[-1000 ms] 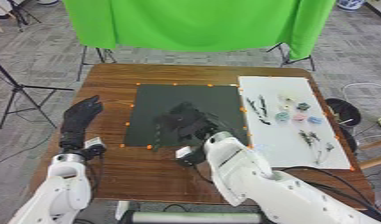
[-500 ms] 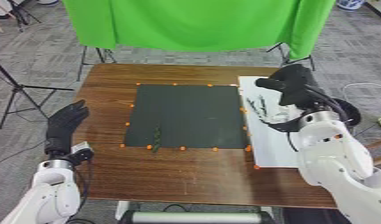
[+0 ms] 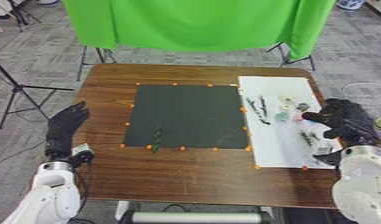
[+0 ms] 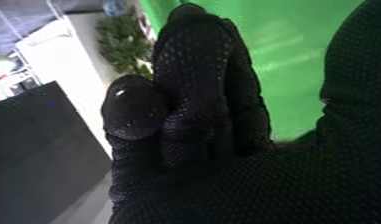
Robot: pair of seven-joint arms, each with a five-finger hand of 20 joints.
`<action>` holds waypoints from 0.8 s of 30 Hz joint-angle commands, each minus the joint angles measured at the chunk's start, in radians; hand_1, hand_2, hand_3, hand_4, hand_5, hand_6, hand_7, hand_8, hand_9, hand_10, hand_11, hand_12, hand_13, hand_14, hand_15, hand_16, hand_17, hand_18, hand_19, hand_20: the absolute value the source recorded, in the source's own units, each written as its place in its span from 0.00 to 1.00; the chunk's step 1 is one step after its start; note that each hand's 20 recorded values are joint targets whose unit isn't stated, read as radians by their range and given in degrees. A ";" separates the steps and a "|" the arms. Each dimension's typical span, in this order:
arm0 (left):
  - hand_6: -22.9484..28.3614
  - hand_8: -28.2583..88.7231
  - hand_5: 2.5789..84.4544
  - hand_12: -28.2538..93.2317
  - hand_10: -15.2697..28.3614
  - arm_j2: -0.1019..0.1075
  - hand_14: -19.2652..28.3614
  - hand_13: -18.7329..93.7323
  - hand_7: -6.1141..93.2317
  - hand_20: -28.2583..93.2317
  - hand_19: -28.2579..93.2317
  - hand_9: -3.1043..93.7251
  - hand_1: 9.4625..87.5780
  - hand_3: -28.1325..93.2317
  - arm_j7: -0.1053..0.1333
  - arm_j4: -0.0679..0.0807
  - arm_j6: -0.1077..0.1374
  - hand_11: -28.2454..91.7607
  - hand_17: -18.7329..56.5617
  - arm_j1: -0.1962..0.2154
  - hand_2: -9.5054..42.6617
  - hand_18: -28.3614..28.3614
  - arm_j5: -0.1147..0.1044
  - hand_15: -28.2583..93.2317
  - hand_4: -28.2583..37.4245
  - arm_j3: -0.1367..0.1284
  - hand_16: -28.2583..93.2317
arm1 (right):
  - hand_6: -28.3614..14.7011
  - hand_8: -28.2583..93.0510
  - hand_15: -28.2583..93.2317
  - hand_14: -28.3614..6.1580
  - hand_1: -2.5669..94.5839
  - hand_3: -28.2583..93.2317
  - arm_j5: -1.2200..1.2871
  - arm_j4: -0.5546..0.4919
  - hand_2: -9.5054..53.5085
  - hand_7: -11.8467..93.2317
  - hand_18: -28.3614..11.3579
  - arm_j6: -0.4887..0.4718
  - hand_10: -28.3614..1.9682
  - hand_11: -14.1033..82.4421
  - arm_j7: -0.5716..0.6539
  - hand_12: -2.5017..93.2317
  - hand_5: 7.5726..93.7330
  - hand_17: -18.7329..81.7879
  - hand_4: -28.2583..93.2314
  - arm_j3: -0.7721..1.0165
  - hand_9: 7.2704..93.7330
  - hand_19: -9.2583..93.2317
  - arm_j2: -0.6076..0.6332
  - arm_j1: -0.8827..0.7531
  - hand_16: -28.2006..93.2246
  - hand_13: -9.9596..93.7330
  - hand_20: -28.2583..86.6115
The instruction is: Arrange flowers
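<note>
The tabletop (image 3: 195, 175) carries a black mat (image 3: 186, 112) and, to its right, a white sheet (image 3: 273, 142). The right hand (image 3: 348, 120), open, is at the sheet's right edge. The left hand (image 3: 66, 122), open, is left of the mat. A green stem (image 3: 157, 136) overlaps the mat's near edge. Dark stems (image 3: 255, 108) and small flowers (image 3: 282, 116) lie on the sheet.
</note>
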 commanded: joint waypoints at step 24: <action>0.49 0.17 0.58 0.32 0.65 -0.008 0.73 0.51 0.24 0.38 0.34 0.53 0.23 0.82 -0.023 -0.008 -0.021 0.40 0.39 0.013 0.14 0.70 0.017 0.39 0.01 0.018 0.21 | 0.53 0.18 0.64 0.69 0.36 0.75 -0.066 0.095 0.00 0.31 0.54 -0.050 0.46 0.42 0.080 0.26 0.71 0.88 0.15 -0.049 0.89 0.97 -0.017 -0.079 0.50 0.98 0.51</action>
